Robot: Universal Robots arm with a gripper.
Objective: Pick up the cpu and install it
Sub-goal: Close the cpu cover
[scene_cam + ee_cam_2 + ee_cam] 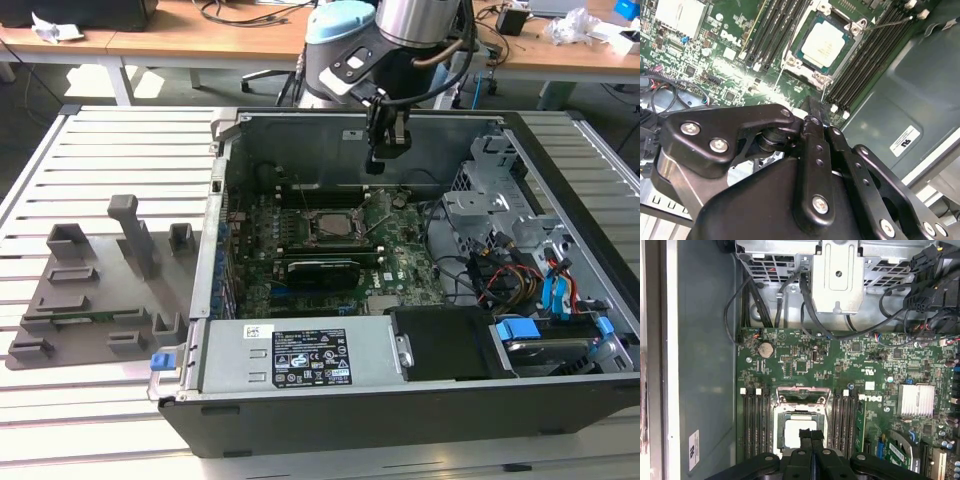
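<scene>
Gripper (pixel 383 160) with fingers closed together and holding nothing, hanging above the green motherboard (pixel 405 268) in the open computer case (pixel 400 425). The cpu (pixel 824 44) lies flat in its socket (pixel 793 63), below the fingertips and apart from them.

item: small flat square cpu (pixel 824 43) with pale silvery-grey metal top | pose: flat, top up | state: seated in dark square socket frame (pixel 799 40) | place: exterior view, 12 o'clock of long black rectangular card (pixel 320 268)

Your exterior view is evenly bright, with the case (pixel 400 430) interior shaded. In the second wrist view, glare whitens the cpu (pixel 824 44).
</scene>
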